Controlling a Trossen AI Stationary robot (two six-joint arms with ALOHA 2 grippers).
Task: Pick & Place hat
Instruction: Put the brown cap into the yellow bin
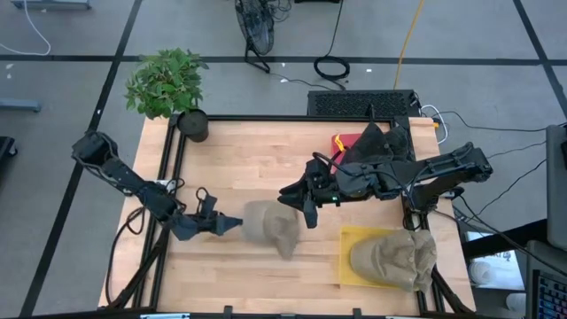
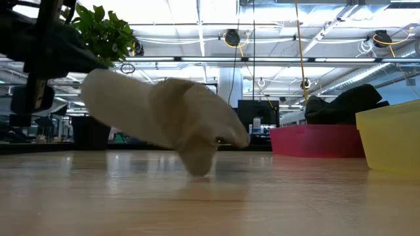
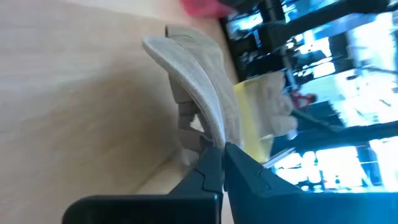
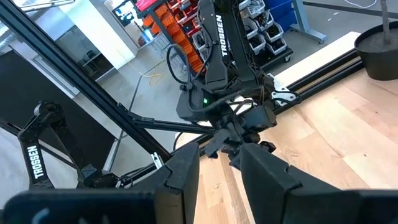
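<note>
Now the left pincer clamps the hat, brim toward the table's left edge; right pincer parted.

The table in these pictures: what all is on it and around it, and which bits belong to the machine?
Hat: one, beige, middle of the table, brim pinched by the left hand.
Second hat: one, beige, lying in the yellow bin.
Yellow bin: one, at the table's near right corner.
Red bin: one, far right side, partly under the right arm.
Dark cloth: one, black, over the red bin.
Potted plant: one, green in a black pot, far left corner.
Table: one, light wood.
Left hand: shut on the hat.
Right hand: hangs above the table's middle, fingers apart, empty.
</note>
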